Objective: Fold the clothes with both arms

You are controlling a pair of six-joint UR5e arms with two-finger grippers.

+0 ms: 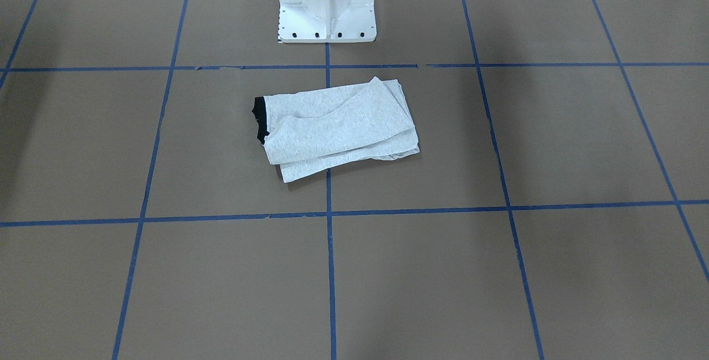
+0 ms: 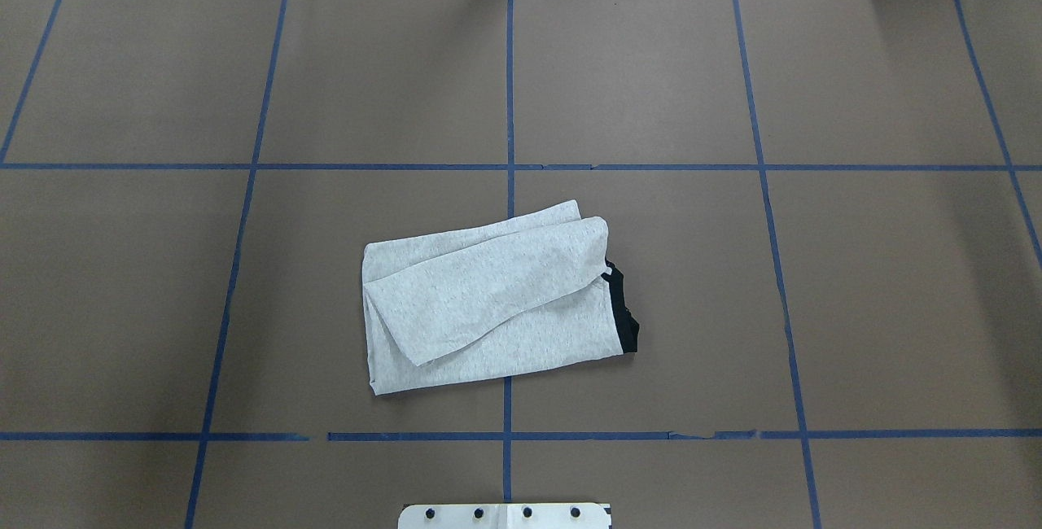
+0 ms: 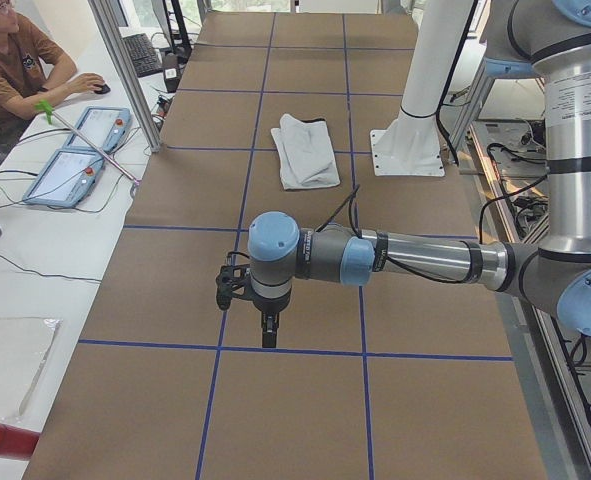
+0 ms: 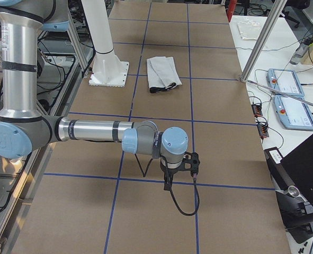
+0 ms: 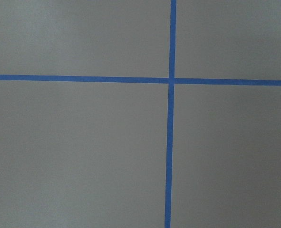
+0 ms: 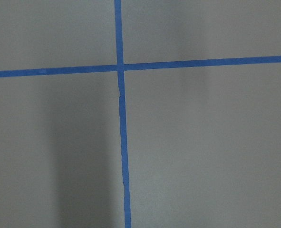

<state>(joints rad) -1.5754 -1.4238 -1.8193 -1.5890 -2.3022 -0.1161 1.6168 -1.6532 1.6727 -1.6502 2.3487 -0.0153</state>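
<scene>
T-shirt (image 2: 496,301) folded, layers skewed. left gripper (image 3: 268,338) and right gripper (image 4: 167,184) hang well apart from it, can't tell jaw state. Risk imo: pinch catches top layer only, fold slides open.

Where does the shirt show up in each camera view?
Front-facing: shirt centre, just below the pedestal.
Overhead: shirt centre, above the pedestal.
Exterior left: shirt upper middle, left of pedestal.
Exterior right: shirt upper middle, right of pedestal.
Left wrist: not in it.
Right wrist: not in it.
Shared landmark: the white pedestal.

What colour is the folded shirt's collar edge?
Black collar, clearest in the overhead exterior view.
</scene>
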